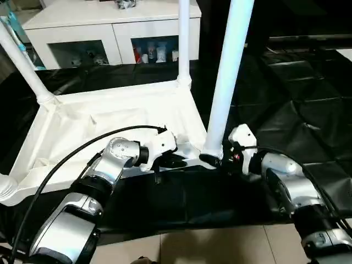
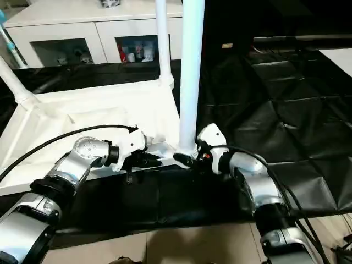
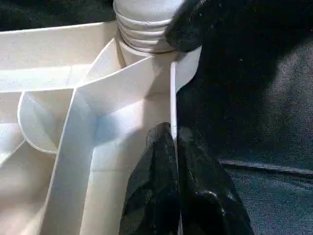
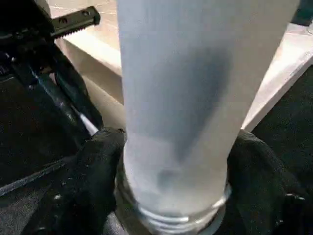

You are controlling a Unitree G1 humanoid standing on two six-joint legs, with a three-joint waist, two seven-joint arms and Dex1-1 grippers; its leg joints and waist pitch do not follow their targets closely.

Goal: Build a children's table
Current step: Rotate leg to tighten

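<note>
Surface: black cloth-draped table (image 1: 297, 126), tiled floor at its near edge.
Background: white cabinet with glass doors (image 1: 110, 27); small items, too small to identify, stand on its shelves.
Writing: none readable.
Task thing: white plastic children's table top (image 1: 99, 126) lies upside down on the cloth, ribbed underside up, with tapered white tube legs upright in its corner sockets.
Left gripper (image 3: 171, 142): fingers pressed together over the top's near rim.
Right gripper (image 4: 171, 196): black fingers (image 4: 93, 181) sit either side of the nearest white leg (image 1: 228, 71), at its base.
</note>
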